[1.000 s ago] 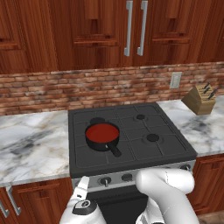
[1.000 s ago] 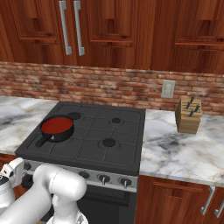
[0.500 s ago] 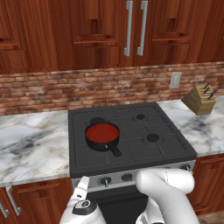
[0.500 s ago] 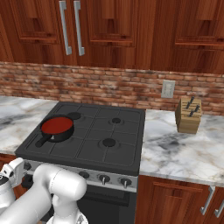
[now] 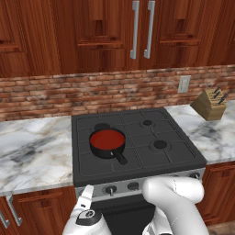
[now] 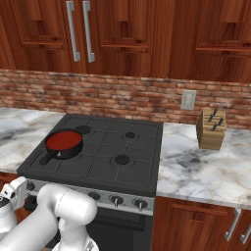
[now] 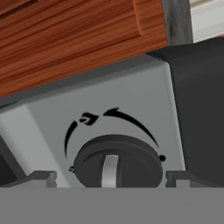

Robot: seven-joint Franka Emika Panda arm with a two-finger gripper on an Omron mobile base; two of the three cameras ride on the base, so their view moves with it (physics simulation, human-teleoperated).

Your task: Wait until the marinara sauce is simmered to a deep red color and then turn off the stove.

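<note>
A small black saucepan (image 5: 108,143) sits on the stove's (image 5: 151,158) front left burner, its short handle pointing at the front edge. The marinara sauce (image 5: 107,138) in it is a flat, deep red disc, also seen in the right base view as marinara sauce (image 6: 63,140). My gripper (image 5: 85,198) hangs low in front of the silver knob strip, at its left end. In the hand view a dark round knob (image 7: 116,162) with a silver pointer sits between my open fingertips (image 7: 41,177), and the gripper (image 7: 110,177) holds nothing.
More dark knobs (image 6: 116,200) line the strip to the right. Marble counter (image 5: 32,151) flanks the stove on both sides, with a wooden knife block (image 6: 212,128) on the right part. A brick backsplash and wooden cabinets rise behind, and a wooden cabinet front (image 7: 74,39) lies close to the knob.
</note>
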